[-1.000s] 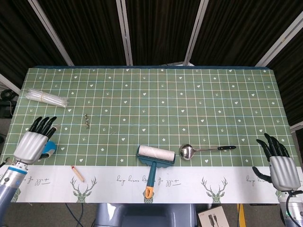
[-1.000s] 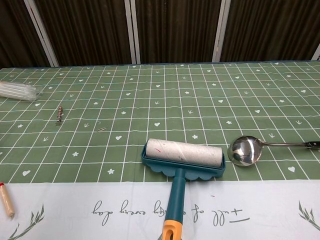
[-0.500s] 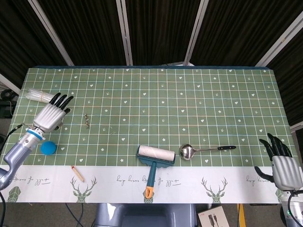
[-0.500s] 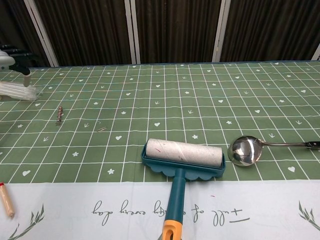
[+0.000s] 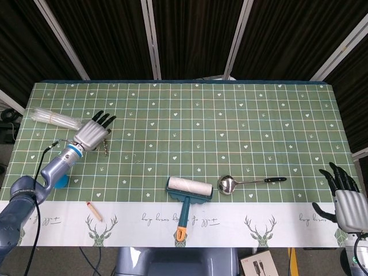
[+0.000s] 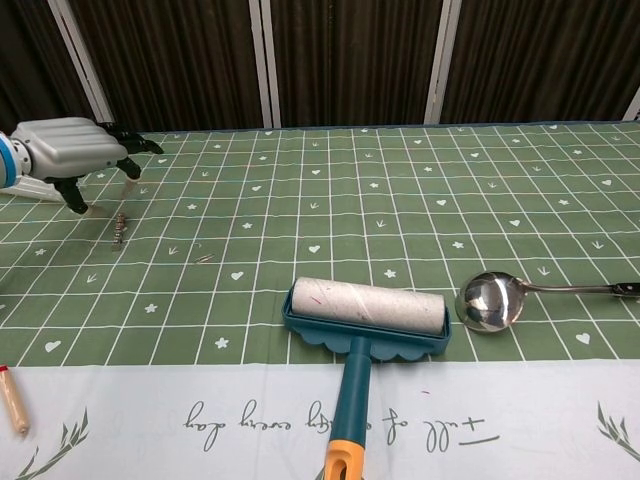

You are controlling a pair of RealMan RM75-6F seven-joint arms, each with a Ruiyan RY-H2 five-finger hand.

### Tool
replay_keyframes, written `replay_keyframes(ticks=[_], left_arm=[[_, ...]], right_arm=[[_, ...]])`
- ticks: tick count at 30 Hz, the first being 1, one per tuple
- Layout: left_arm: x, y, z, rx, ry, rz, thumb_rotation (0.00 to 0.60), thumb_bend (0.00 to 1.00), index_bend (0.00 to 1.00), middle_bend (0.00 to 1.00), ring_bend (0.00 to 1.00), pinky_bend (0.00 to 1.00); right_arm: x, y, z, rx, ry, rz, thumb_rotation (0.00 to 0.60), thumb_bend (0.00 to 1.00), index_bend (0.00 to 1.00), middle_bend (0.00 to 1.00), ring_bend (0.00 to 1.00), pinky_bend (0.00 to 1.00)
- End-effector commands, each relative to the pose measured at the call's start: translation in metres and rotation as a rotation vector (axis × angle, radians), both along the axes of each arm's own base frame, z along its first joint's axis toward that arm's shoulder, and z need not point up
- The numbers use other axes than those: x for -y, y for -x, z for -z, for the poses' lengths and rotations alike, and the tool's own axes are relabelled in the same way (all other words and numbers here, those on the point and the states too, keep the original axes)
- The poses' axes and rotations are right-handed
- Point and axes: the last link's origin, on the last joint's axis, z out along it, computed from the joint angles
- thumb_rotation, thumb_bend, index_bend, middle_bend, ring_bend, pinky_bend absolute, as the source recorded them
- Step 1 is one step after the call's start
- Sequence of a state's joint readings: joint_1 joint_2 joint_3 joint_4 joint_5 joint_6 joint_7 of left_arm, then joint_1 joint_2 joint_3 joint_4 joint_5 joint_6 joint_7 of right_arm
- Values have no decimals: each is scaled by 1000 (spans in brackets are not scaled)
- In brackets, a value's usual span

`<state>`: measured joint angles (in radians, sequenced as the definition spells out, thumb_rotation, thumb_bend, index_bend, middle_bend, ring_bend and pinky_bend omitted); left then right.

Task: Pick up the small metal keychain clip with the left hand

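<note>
On the green grid-patterned worktop (image 5: 230, 132), a bundle of clear plastic tubes (image 5: 54, 118) lies at the far left. Just to its right the robot's left hand (image 5: 92, 132) hovers above the cloth, palm down, dark fingers spread and pointing toward one o'clock in the head view; it holds nothing. The chest view shows the same left hand (image 6: 70, 150) raised off the cloth, fingertips hanging down, with clear air beneath them.

The small metal keychain clip (image 5: 106, 148) lies flat on the worktop just beside that hand, at about four o'clock from the palm in the head view. In the chest view the clip (image 6: 120, 228) sits below and slightly right of the fingertips, apart from them and untouched. Its long axis runs nearly twelve to six, tilted a little toward eleven, so it lies slantwise across the line of the fingers. A blue ball (image 5: 61, 181) peeks out beside the left forearm, at seven o'clock from the clip.

A teal lint roller with an orange handle tip (image 5: 187, 198) and a steel spoon with a black handle (image 5: 247, 183) lie further right. The right hand (image 5: 345, 201) waits off the worktop's right corner, fingers apart, empty, well apart from the clip. The left hand is plainly nearer; I judge it needs a short shift toward four o'clock, then a descent.
</note>
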<state>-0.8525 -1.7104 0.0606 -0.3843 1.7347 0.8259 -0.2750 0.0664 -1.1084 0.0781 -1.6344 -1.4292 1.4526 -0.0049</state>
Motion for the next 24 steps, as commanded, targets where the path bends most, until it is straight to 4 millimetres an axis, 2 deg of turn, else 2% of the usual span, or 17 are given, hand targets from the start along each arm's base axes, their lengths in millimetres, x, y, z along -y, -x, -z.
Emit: replay_keyframes(ticks=[1, 13, 24], left_arm=[[-4, -4, 5, -9, 10, -2, 600, 257, 474, 0, 0, 0], [-13, 4, 0, -69, -12, -44, 600, 275, 488, 0, 0, 0], [-17, 3, 10, -79, -24, -85, 600, 275, 493, 0, 0, 0]], right_arm=[[0, 0, -1, 3, 2, 0, 600, 114, 114, 0, 0, 130], [1, -2, 0, 16, -1, -10, 600, 115, 114, 0, 0, 131], [3, -3, 3, 24, -7, -10, 600, 116, 114, 0, 0, 131]])
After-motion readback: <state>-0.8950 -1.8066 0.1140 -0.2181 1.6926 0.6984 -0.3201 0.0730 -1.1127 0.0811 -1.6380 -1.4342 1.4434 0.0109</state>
